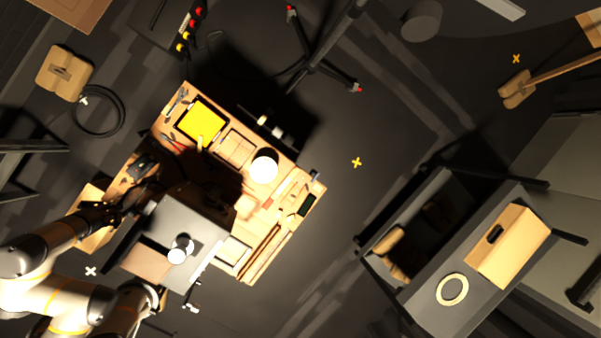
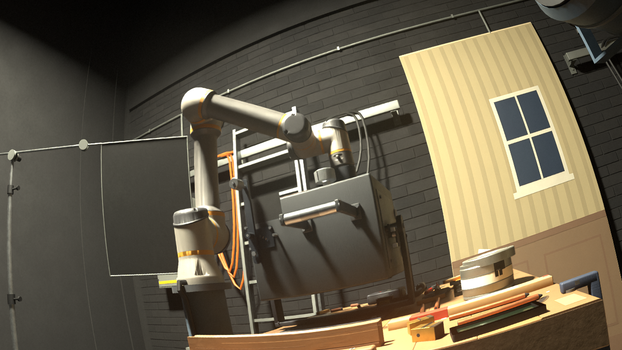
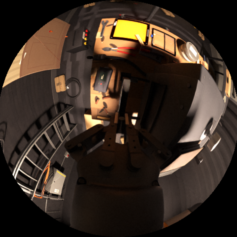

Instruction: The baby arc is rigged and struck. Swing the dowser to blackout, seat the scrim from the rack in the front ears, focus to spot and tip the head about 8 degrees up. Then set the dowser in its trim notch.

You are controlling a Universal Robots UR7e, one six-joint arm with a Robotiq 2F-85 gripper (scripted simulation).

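The baby arc lamp head (image 2: 330, 237), a dark grey box with a steel top handle (image 2: 319, 212), stands tilted on its yoke at the back of the workbench; from above it is the grey block (image 1: 186, 238) with a round knob (image 1: 181, 249). A thin dark upright frame (image 3: 125, 100) stands at the head's far side, and I cannot tell whether it is the scrim or a lever. My gripper (image 3: 121, 119) reaches down behind the head, hidden there from the second side camera, and is closed on the top edge of this thin frame.
The workbench (image 1: 224, 186) carries a yellow gel frame (image 1: 201, 122), a mesh frame (image 1: 236, 149), a round tin (image 2: 487, 272), pliers and small tools. A ladder (image 3: 42, 150) and a black flag (image 2: 145, 204) stand beside the arm's base. A cart with a box (image 1: 508, 245) stands apart.
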